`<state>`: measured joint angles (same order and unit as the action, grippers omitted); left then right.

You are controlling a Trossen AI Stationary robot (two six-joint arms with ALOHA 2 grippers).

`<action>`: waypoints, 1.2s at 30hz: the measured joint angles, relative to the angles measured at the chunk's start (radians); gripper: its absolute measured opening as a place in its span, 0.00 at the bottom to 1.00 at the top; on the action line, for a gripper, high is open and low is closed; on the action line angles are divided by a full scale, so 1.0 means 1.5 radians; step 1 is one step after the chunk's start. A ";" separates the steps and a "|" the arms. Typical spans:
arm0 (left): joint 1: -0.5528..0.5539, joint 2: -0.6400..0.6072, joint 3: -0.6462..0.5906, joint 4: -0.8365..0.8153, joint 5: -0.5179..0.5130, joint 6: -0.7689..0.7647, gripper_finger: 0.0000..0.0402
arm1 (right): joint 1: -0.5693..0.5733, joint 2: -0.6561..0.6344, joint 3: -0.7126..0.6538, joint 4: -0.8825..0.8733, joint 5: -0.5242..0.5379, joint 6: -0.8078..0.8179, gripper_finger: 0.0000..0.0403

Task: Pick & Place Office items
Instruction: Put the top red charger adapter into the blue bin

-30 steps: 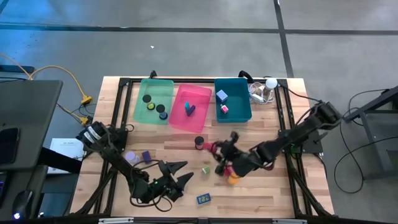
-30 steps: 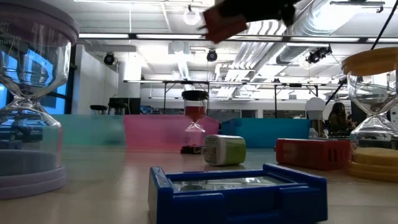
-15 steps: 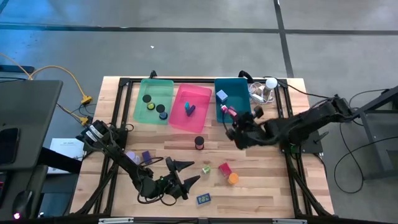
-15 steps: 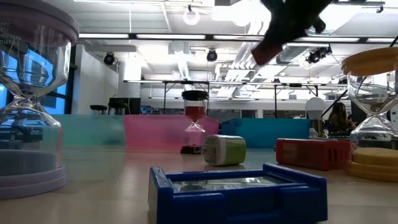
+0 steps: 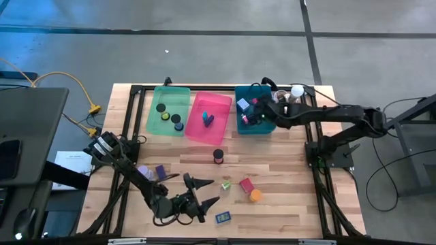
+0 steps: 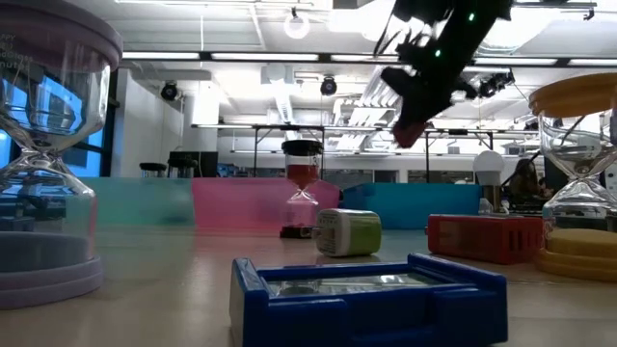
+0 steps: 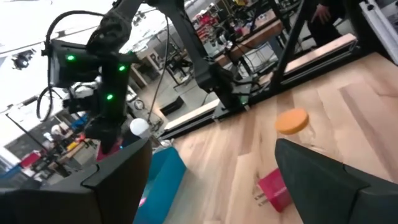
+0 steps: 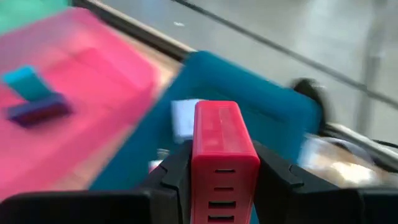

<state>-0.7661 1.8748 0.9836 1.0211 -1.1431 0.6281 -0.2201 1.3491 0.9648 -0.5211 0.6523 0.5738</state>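
Right fingers (image 8: 217, 180) clamp a red block (image 8: 222, 149) above the teal bin (image 5: 244, 124), lined up for dropping; left fingers (image 5: 197, 194) spread wide over the bench (image 5: 286, 204), near a blue piece (image 5: 223, 217).

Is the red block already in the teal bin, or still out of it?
Out: the right tool grips the red block above the teal bin.

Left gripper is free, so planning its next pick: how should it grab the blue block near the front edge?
From straight above, with the open left gripper closing across the two short sides of the blue block. It lies flat and low with raised rims, and nothing touches it.
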 joint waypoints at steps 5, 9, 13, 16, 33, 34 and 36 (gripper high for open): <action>-0.012 0.000 0.000 -0.015 -0.009 -0.041 0.83 | -0.055 0.001 -0.096 0.171 -0.034 -0.045 0.27; -0.033 0.000 0.000 -0.022 -0.024 -0.050 0.83 | -0.077 0.001 -0.165 0.272 -0.036 -0.054 0.27; -0.044 0.000 0.000 -0.021 -0.022 -0.051 0.83 | -0.090 0.001 -0.218 0.372 -0.048 -0.067 0.27; -0.043 0.000 0.000 -0.022 -0.022 -0.058 0.83 | -0.099 0.001 -0.251 0.439 -0.042 -0.079 0.27; -0.048 0.000 0.000 -0.037 -0.023 -0.101 0.83 | -0.117 0.126 -0.306 0.631 -0.023 -0.069 0.27; -0.050 0.000 0.000 -0.044 -0.024 -0.100 0.83 | -0.117 0.132 -0.306 0.640 -0.014 -0.067 0.27; -0.051 0.001 0.000 -0.054 -0.025 -0.104 0.83 | -0.117 0.140 -0.306 0.647 0.001 -0.067 0.27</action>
<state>-0.8425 1.8755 0.9836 0.9399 -1.1807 0.4721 -0.3958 1.5588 0.5059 0.4494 0.6544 0.4734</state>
